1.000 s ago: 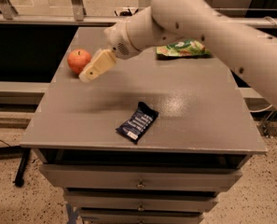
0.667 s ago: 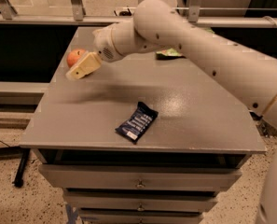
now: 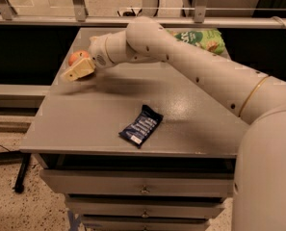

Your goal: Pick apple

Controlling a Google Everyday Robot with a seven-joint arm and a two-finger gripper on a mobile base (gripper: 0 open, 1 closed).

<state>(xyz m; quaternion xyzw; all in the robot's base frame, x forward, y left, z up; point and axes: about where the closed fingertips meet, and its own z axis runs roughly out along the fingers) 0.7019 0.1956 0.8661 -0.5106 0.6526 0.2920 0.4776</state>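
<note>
End effector shifted to apple, overlapping its lower front; grip state unclear

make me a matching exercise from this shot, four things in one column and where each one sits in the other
Things
1. apple
2. green snack bag
3. gripper
4. dark snack bar

Places
a. far right corner of the table
b. middle, near the front edge
c. far left edge, partly hidden
d. left side, just in front of the apple

Pairs: 1-c, 2-a, 3-d, 4-b
</note>
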